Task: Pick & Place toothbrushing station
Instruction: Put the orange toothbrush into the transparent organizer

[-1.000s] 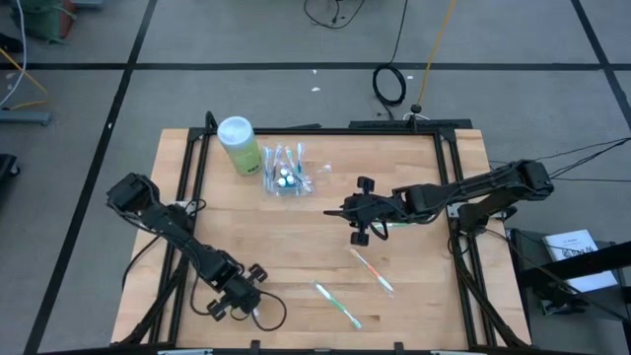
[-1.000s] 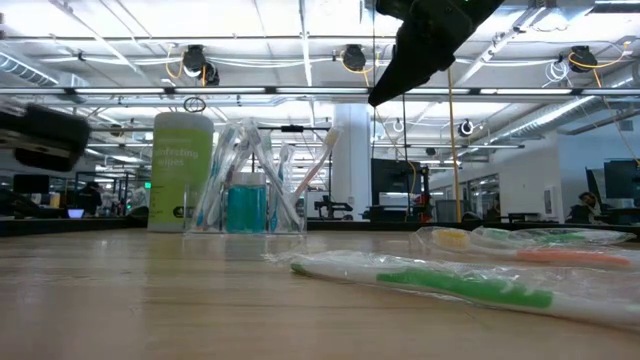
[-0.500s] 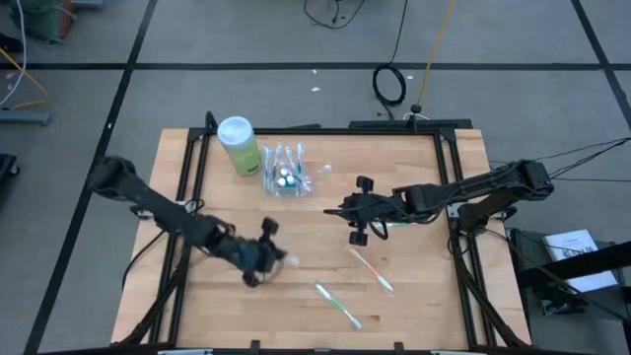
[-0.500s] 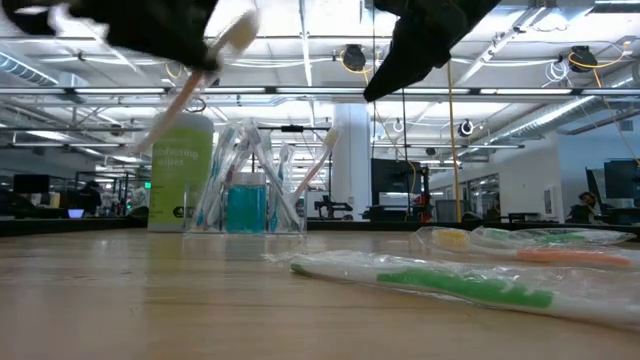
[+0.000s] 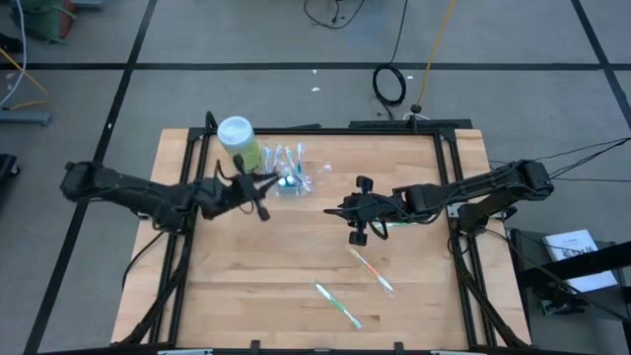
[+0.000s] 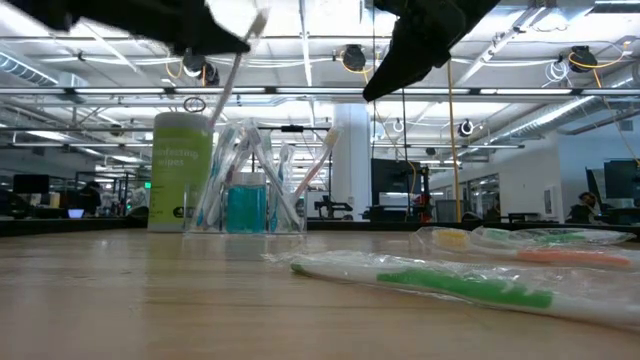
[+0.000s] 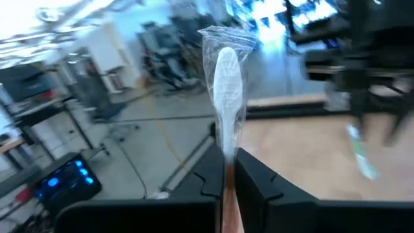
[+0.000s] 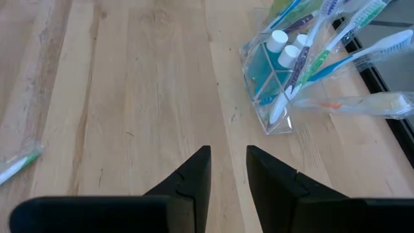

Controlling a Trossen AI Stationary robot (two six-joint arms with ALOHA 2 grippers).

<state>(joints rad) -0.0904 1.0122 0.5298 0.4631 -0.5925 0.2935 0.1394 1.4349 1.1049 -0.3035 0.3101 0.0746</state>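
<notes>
A second ago the left arm was low at the table's near left edge; half a second ago it was mid-table with a toothbrush raised; now it reaches across to the back left, and the left gripper [image 5: 258,194] sits just beside the clear cup [image 5: 287,178]. Its fingers [image 7: 259,180] are clamped on a wrapped toothbrush [image 7: 227,81] whose white head stands above them in a clear sleeve. The right arm has not shifted over that second: the right gripper [image 5: 357,215] hangs above the middle of the table, its fingers a little apart and holding nothing. Nearest the front edge, a green toothbrush [image 5: 337,305] in its wrapper lies on the table [image 5: 276,276], with an orange-and-white one [image 5: 371,269] just behind it. Farther back, the cup stands near the rear edge, stuffed with brushes and blue mouthwash bottles [image 8: 275,55], and the light-green bottle [image 5: 238,144] stands just beside it. The low view shows the held brush slanting above the cup and bottle, which the overhead view barely resolves. The right wrist view shows the cup's contents, white caps and all, and a green brush tip [image 8: 18,163] at the edge. The left wrist view alone shows the grip up close.
</notes>
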